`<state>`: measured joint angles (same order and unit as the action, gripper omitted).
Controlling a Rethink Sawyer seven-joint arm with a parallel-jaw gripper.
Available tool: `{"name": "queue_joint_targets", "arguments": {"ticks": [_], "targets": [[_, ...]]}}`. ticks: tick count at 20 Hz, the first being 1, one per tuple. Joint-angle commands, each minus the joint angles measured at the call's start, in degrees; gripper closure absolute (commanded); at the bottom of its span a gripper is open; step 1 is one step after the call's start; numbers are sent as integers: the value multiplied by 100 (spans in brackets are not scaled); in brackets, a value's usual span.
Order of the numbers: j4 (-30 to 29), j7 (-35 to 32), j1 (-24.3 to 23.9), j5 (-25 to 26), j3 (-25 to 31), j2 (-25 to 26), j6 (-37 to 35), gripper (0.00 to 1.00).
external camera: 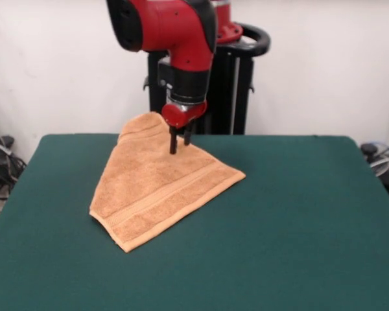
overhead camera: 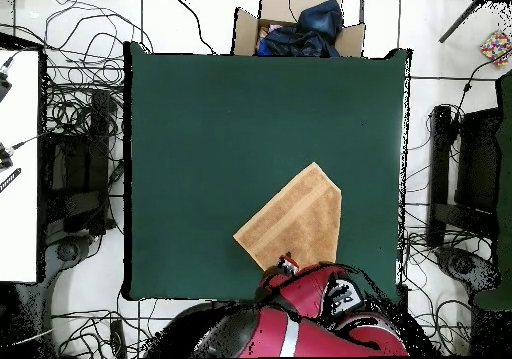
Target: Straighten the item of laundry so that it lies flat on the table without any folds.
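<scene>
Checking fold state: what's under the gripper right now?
The towel, its far part raised toward the gripper, lying on the green table. Whether a layer is folded underneath is hidden.

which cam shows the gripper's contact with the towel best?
Front view: the black gripper comes down onto the raised far part of the orange-tan terry towel. Overhead, only the gripper's tip shows past the red arm, at the towel's corner on the dark green table.

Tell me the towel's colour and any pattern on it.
The towel is orange-tan terry with woven border bands near one edge, clearest in the front view.
</scene>
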<state>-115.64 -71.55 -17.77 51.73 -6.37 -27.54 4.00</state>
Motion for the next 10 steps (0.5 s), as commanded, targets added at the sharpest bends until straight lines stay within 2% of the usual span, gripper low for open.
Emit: {"name": "queue_joint_targets", "arguments": {"ticks": [1,6,7,10], "targets": [[794,-889,225,-253,176,317,-83,0],[829,-803,279,-277,189,292,-412,0],[836,-798,296,-281,181,292,-435,100],[848,-767,318,-290,195,263,-517,100]]}}
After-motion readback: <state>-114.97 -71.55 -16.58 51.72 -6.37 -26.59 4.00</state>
